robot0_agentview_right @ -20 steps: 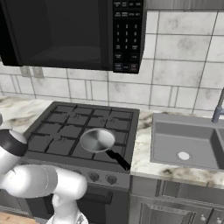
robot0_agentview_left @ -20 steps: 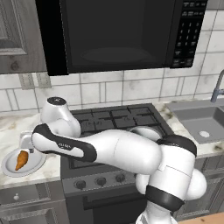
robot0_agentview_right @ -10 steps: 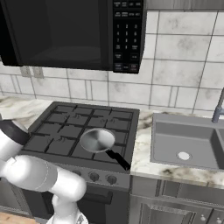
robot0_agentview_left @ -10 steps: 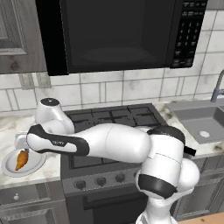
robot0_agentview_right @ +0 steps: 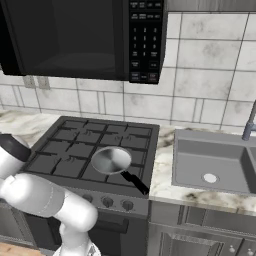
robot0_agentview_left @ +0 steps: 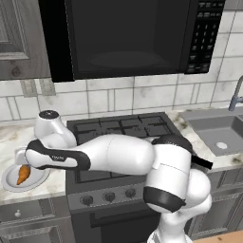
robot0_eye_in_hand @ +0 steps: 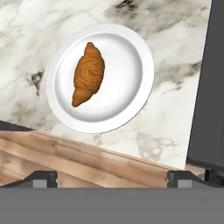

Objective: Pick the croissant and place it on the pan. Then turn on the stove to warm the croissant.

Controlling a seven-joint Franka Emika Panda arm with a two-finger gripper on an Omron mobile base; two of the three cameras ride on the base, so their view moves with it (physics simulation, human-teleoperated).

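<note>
The croissant (robot0_eye_in_hand: 89, 73) lies on a round white plate (robot0_eye_in_hand: 131, 78) on the marble counter left of the stove (robot0_agentview_left: 123, 128), and it also shows as a croissant (robot0_agentview_left: 22, 174) under the arm's end. My gripper (robot0_eye_in_hand: 112, 177) hangs above the plate, open, its two dark fingertips (robot0_eye_in_hand: 43, 178) wide apart and holding nothing. The croissant sits ahead of the fingers and toward the left one. The silver pan (robot0_agentview_right: 111, 161) rests on the stove's front burner (robot0_agentview_right: 95, 150), its black handle (robot0_agentview_right: 135, 182) pointing toward the front right.
A black microwave (robot0_agentview_left: 128, 38) hangs over the stove. The sink (robot0_agentview_right: 215, 162) and faucet (robot0_agentview_right: 248, 125) are to the right. Knobs (robot0_agentview_right: 107, 202) line the stove front. The counter's front edge and the wood floor (robot0_eye_in_hand: 65, 162) lie just below the plate in the hand view.
The arm has swung further left and its hand has come over the plate with the croissant. The jaws stayed open. Croissant and pan have not moved.
</note>
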